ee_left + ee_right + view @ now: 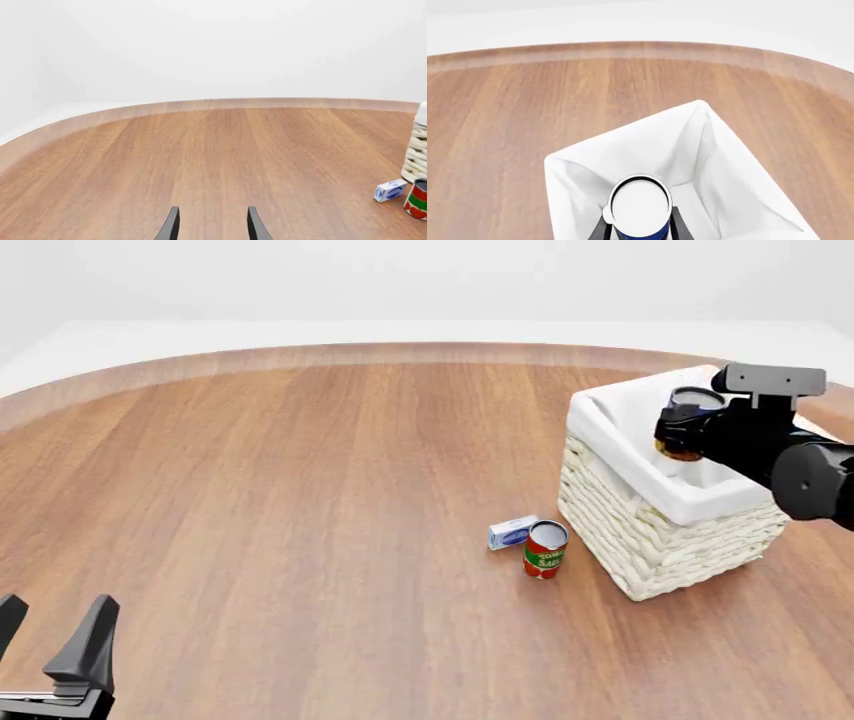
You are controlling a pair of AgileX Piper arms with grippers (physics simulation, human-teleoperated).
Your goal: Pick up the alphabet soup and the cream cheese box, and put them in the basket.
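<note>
Front view: right gripper [678,430] clamps alphabet soup [639,204] over basket [641,540]; left gripper [54,625] spread, empty; red can [545,549] touches cream cheese box [513,532].

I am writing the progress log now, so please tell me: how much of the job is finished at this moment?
Nothing is in the basket yet. In hand: the right gripper holds the alphabet soup above the basket's opening, not released. Left: dropping the can in, then the cream cheese box, which lies on the table beside the red can. The left gripper is open and idle.
</note>
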